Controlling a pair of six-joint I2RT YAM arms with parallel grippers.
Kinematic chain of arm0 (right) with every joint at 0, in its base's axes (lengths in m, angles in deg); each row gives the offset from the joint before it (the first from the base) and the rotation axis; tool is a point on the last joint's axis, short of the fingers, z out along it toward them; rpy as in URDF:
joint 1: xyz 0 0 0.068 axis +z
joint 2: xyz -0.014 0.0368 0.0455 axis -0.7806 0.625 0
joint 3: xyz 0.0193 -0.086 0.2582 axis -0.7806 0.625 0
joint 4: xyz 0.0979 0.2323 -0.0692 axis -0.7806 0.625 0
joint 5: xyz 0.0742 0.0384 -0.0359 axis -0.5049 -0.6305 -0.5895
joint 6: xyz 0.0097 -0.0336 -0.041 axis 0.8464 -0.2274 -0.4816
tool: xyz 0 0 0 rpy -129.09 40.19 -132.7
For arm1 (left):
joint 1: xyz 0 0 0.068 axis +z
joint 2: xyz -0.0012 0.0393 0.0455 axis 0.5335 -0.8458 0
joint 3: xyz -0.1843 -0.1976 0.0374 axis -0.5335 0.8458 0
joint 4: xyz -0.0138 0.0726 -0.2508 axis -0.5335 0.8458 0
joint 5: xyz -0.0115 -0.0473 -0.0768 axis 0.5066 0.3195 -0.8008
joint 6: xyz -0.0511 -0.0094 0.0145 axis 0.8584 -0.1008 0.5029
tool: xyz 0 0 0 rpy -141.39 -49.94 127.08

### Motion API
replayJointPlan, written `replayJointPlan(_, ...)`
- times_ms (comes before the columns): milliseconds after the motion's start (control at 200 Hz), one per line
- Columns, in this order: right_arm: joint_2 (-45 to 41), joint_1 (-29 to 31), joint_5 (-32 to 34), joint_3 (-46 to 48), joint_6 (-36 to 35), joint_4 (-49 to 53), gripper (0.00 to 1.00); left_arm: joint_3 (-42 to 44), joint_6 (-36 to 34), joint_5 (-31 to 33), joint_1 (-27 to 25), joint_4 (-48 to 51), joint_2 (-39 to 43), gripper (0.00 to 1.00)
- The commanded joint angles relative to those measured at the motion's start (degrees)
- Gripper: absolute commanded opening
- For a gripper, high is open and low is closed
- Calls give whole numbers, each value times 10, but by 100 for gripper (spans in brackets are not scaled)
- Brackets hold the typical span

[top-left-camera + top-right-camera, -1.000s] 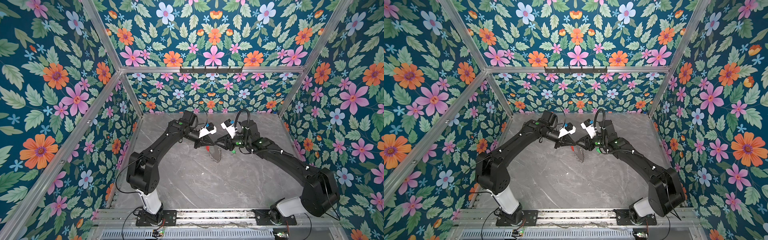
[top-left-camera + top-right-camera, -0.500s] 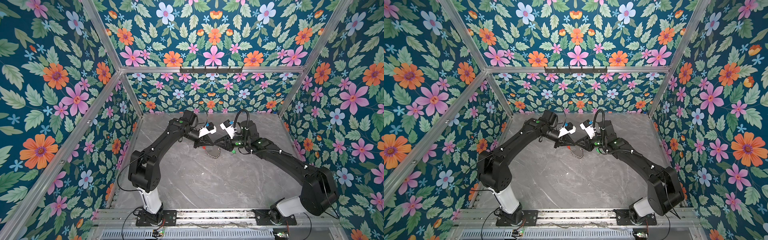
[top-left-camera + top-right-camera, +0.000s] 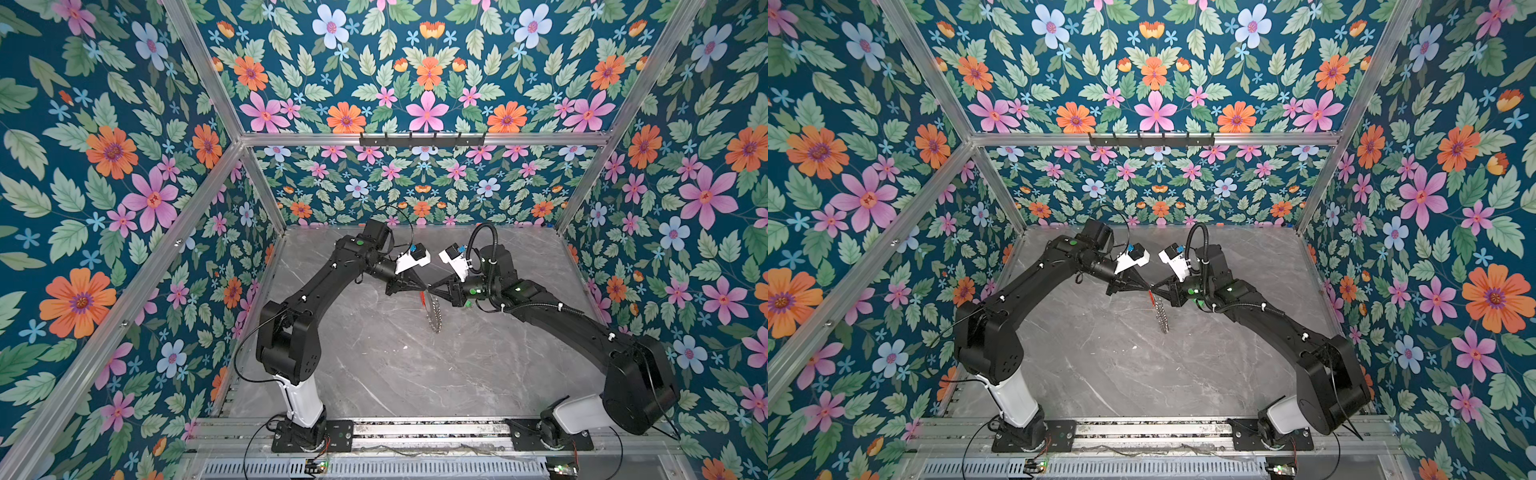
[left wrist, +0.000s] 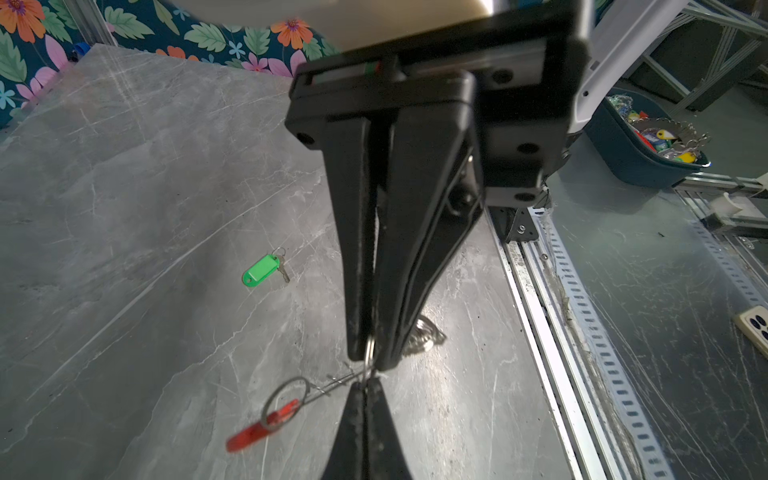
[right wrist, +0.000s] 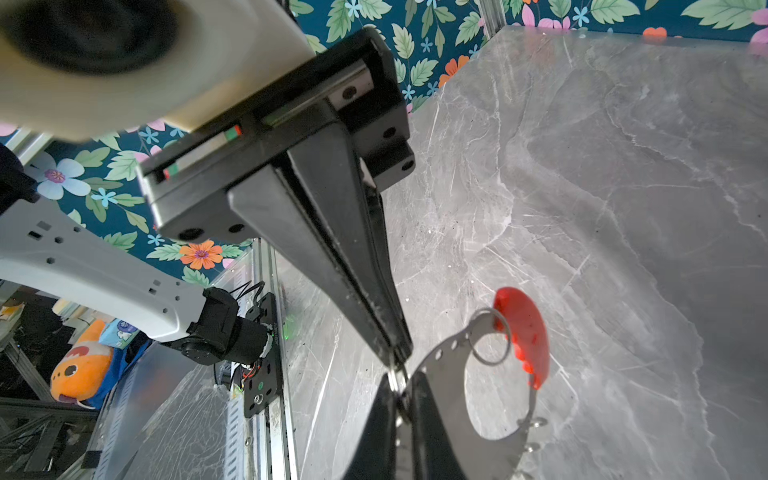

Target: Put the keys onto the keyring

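The keyring [image 3: 433, 312] hangs edge-on above the marble table in both top views, its red segment [image 3: 422, 298] at the top. In the right wrist view it is a grey hoop [image 5: 446, 357] with the red segment [image 5: 524, 328] and small silver loops. My left gripper [image 4: 368, 365] is shut on a silver loop at the hoop's edge. My right gripper [image 5: 400, 362] is shut on the same edge, tip to tip with the left gripper [image 3: 424, 286]. The keys, one with a green head [image 4: 261, 269], lie on the table apart from both grippers.
A blue bin [image 4: 615, 153] holding more keys and tags stands beyond the table's aluminium front rail [image 3: 415, 428]. A black hook rail [image 3: 422, 139] hangs on the flowered back wall. Flowered walls close in the left and right sides.
My right gripper's jaws have closed on the keyring's edge beside the left fingertips. The keyring swung a little and now hangs edge-on. The left gripper stayed shut.
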Motion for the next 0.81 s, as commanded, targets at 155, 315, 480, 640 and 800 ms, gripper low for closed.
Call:
replayJointPlan(155, -3, 6, 11, -7, 6, -22, 0, -2, -3, -19, -1, -16, 5, 0)
replayJointPlan(315, -27, 7, 113, 15, 15, -42, 0, 81, 138, 68, -2, -191, 65, 85)
replayJointPlan(480, -54, 7, 279, 49, 60, -88, 0, 269, 396, 271, -2, -502, 190, 100)
replayJointPlan(640, -53, 6, 297, 59, 77, -120, 0, 321, 639, 500, -2, -583, 258, 100)
replayJointPlan(800, -56, 6, 254, 76, 87, -186, 0, 324, 696, 560, 1, -562, 274, 100)
